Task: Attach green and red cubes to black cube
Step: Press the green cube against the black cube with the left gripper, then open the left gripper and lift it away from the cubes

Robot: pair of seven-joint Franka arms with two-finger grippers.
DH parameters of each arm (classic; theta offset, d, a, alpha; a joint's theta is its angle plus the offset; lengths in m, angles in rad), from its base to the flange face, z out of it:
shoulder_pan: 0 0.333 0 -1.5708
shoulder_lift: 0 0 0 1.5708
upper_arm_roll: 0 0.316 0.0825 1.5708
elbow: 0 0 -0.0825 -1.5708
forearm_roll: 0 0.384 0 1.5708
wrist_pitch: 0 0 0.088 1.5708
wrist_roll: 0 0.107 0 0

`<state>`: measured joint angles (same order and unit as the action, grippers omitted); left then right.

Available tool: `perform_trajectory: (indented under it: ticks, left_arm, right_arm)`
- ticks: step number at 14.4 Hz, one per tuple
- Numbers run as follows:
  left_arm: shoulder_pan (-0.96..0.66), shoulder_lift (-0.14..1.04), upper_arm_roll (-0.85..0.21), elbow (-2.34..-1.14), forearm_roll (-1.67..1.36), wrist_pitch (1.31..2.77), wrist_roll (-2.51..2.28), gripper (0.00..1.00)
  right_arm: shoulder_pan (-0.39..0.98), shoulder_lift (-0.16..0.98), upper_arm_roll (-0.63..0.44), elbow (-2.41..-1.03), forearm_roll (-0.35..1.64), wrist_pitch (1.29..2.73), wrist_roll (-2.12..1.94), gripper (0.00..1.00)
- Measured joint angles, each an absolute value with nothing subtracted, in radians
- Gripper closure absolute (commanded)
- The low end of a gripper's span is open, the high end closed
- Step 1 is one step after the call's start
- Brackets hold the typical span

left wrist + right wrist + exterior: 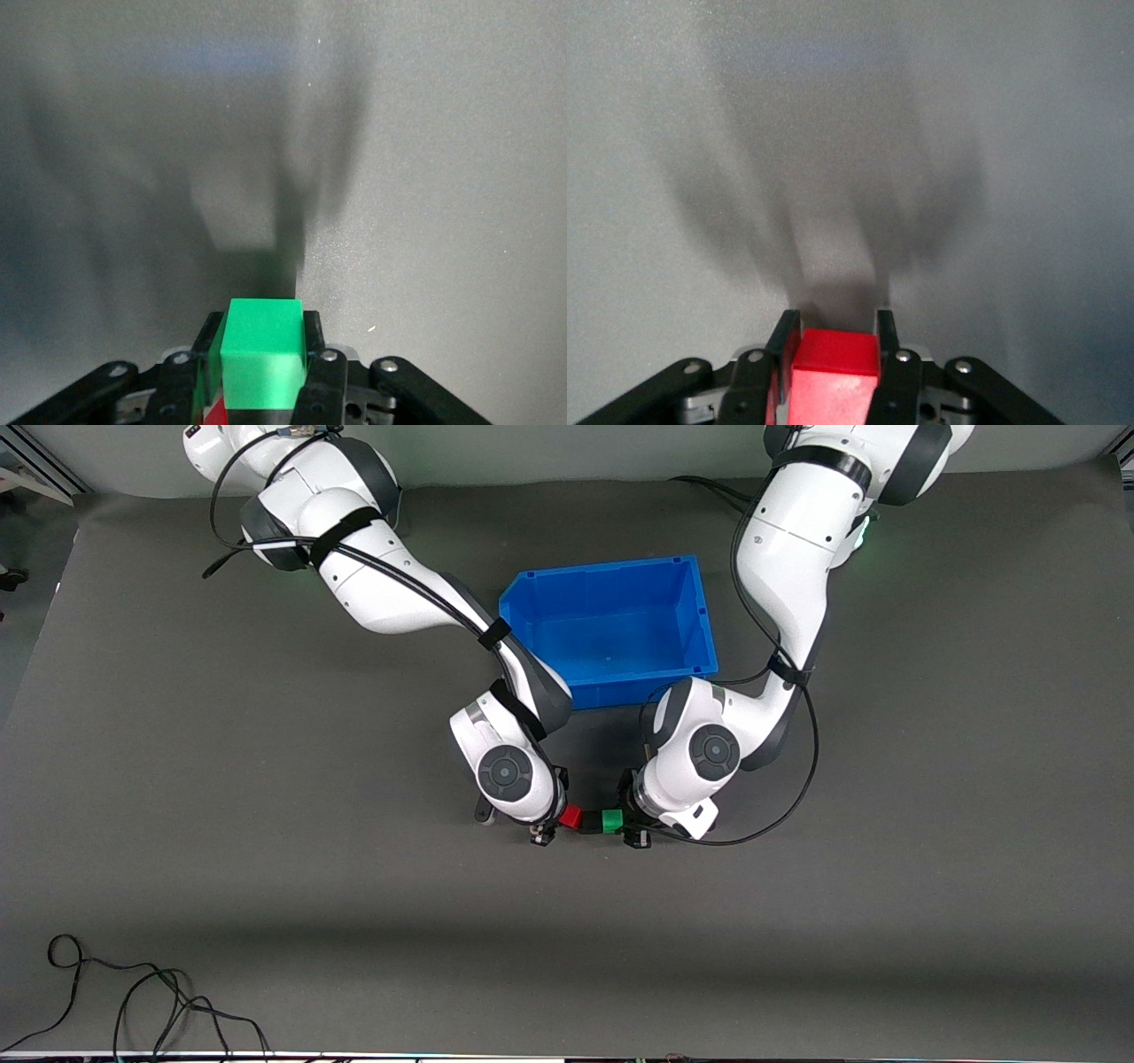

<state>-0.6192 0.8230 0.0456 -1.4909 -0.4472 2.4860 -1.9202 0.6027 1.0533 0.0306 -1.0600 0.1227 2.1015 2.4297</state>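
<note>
My left gripper (619, 819) is shut on the bright green cube (610, 821), and my right gripper (563, 817) is shut on the bright red cube (571, 817). Both point down side by side over the mat, on the camera side of the blue bin. A small dark block, apparently the black cube (591, 821), fills the gap between the red and green cubes. In the left wrist view the green cube (261, 363) sits between the fingers (312, 329), with a red sliver (214, 413) past it. In the right wrist view the red cube (833, 376) sits between the fingers (886, 329).
The blue bin (638, 689) stands open and holds nothing, just farther from the camera than both grippers. Loose black cables (133, 992) lie at the mat's near edge toward the right arm's end. Grey mat surrounds the grippers.
</note>
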Motion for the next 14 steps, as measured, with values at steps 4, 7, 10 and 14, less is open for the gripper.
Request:
perform_trajectory:
  ticks: [4, 7, 10, 14]
  left_arm:
    - [-0.625, 0.825, 0.047, -1.489, -0.436, 2.487, -1.921, 0.00]
    - [-0.623, 0.824, 0.055, -1.480, -0.433, 2.487, -1.922, 0.00]
    - [-0.583, 0.824, 0.073, -1.476, -0.407, 2.481, -1.923, 0.00]
    - [-0.475, 0.810, 0.076, -1.466, -0.359, 2.395, -1.869, 0.00]
  right_arm:
    - [0.604, 1.054, 0.031, -1.058, 0.122, 2.108, 2.430, 1.00]
    - [0.604, 1.054, 0.031, -1.058, 0.122, 2.117, 2.430, 1.00]
    - [0.604, 1.054, 0.031, -1.057, 0.122, 2.122, 2.431, 1.00]
    - [0.604, 1.055, 0.030, -1.057, 0.122, 2.122, 2.431, 0.79]
